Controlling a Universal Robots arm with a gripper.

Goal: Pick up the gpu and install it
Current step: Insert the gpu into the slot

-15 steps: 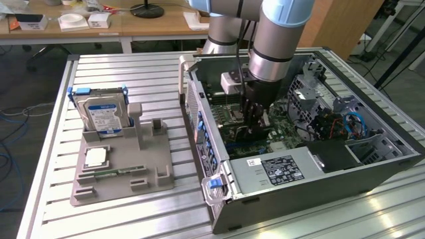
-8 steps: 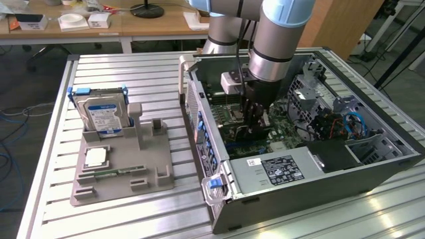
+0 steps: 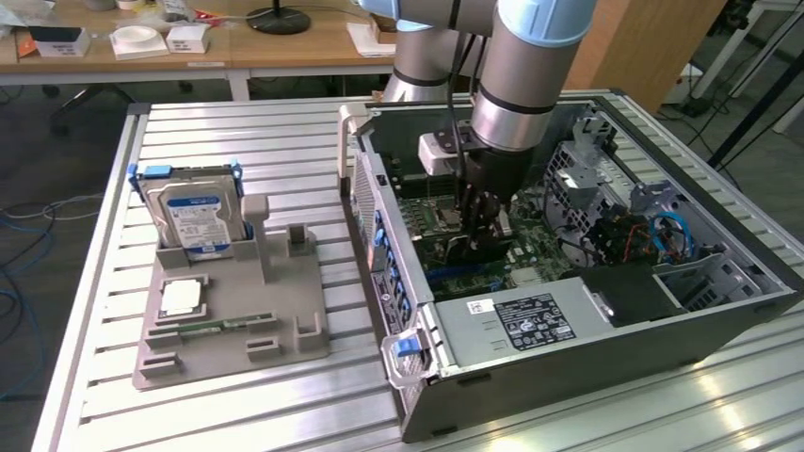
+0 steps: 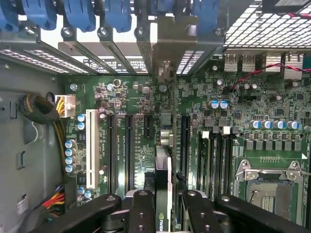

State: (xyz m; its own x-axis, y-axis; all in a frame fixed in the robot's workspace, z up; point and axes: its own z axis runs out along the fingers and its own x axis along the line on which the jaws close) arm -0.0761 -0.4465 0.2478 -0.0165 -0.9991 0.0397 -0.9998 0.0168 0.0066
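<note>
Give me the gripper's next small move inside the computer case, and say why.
Probably a short, straight press toward the motherboard, grip unchanged. The gripper is shut on the gpu, which stands edge-on to the board between long black slots, its metal bracket up by the blue clips. Whether its edge is seated is hidden, so go gently.

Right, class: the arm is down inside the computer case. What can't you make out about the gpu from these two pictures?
- Wrist view: the gpu stands edge-on, hiding whether its connector sits in a slot.
- Wrist view: the fingers are cut off by the picture's edge, hiding their contact pads.
- Exterior view: the gripper and arm cover most of the card.
- Exterior view: the power supply label is too small to read.
</note>
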